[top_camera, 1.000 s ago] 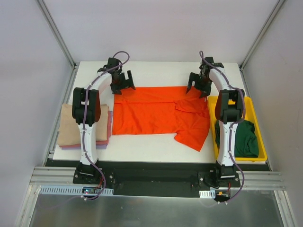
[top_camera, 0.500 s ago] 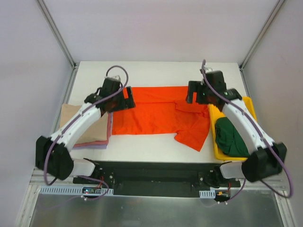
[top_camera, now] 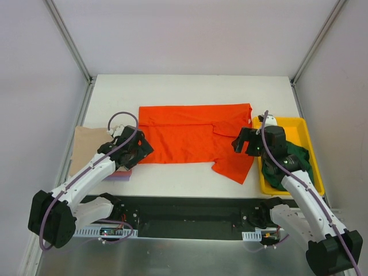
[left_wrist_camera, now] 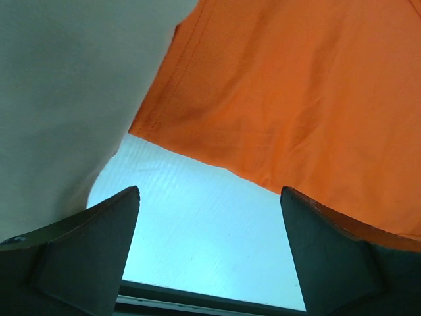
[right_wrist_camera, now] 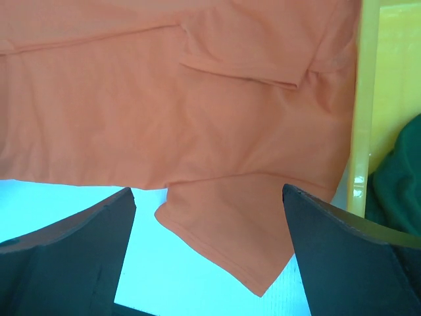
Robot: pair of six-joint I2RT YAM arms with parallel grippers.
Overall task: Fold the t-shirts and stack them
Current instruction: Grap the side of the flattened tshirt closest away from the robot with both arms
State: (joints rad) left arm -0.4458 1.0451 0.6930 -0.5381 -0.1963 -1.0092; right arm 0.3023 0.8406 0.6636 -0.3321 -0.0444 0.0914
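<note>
The orange-red t-shirt (top_camera: 192,138) lies spread on the white table, its top part folded down and one sleeve pointing toward the near right. My left gripper (top_camera: 140,150) is open and empty above the shirt's near left corner (left_wrist_camera: 276,112), beside the folded tan shirt (top_camera: 87,150). My right gripper (top_camera: 240,141) is open and empty above the shirt's near right sleeve (right_wrist_camera: 243,224). The dark green shirt (top_camera: 296,167) lies crumpled in the yellow tray (top_camera: 286,123). Pink and lavender edges (top_camera: 122,174) show under the tan shirt.
The yellow tray's wall (right_wrist_camera: 363,112) stands close to the right of the sleeve, with the green shirt (right_wrist_camera: 401,178) behind it. The tan stack (left_wrist_camera: 66,92) fills the left of the left wrist view. Bare table (top_camera: 184,89) lies beyond the shirt.
Both arms have pulled back from the shirt's far edge toward the near side and risen over its near corners. The shirt lies as before.
</note>
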